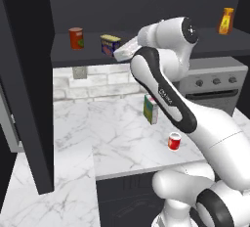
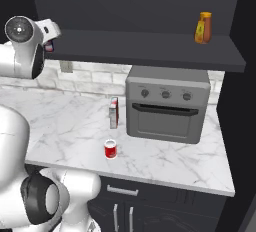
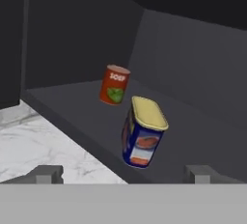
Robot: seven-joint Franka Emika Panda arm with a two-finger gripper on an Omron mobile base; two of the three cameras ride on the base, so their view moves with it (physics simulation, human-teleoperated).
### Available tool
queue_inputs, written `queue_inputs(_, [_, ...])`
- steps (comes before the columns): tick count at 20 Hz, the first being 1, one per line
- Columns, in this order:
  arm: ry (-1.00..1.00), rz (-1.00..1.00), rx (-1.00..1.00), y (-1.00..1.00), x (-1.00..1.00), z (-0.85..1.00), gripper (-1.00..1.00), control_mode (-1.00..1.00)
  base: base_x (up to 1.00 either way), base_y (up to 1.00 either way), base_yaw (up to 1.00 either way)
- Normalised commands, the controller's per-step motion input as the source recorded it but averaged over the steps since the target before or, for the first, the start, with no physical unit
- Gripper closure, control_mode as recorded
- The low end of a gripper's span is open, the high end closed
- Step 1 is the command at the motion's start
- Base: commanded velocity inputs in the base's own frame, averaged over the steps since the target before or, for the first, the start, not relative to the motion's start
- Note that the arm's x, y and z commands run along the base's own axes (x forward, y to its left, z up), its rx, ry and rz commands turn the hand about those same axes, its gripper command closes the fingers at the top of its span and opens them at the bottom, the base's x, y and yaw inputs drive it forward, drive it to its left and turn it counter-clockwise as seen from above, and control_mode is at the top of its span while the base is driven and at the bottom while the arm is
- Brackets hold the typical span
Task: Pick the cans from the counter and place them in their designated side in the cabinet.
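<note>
Jaws [image 3: 123,174] spread wide and empty, tips standing well apart on either side of the boxy tin [image 3: 142,132] without touching it. Tin with yellow top and blue label resting on the cabinet shelf [image 3: 72,107], near its front edge, free of any grip. Orange-red soup can [image 3: 115,84] upright farther back on the same shelf, apart from the tin. Short red can [image 1: 174,141] with white top upright on the counter [image 1: 107,138], near the front edge. Green-and-white carton [image 1: 151,108] upright behind it, apart. Grey oven [image 2: 167,103] on the counter beside the carton. Orange bottle [image 2: 203,27] at the shelf's far right end.
</note>
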Motion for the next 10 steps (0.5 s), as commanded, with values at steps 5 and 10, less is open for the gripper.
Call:
queue_inputs(5, [-0.10,0.01,0.00,-0.26,-0.57,0.00,-1.00,-1.00,0.00,0.00,0.00])
queue_inputs(10, [-0.05,0.00,0.00,-0.24,-0.52,0.06,-1.00,-1.00,0.00,0.00,0.00])
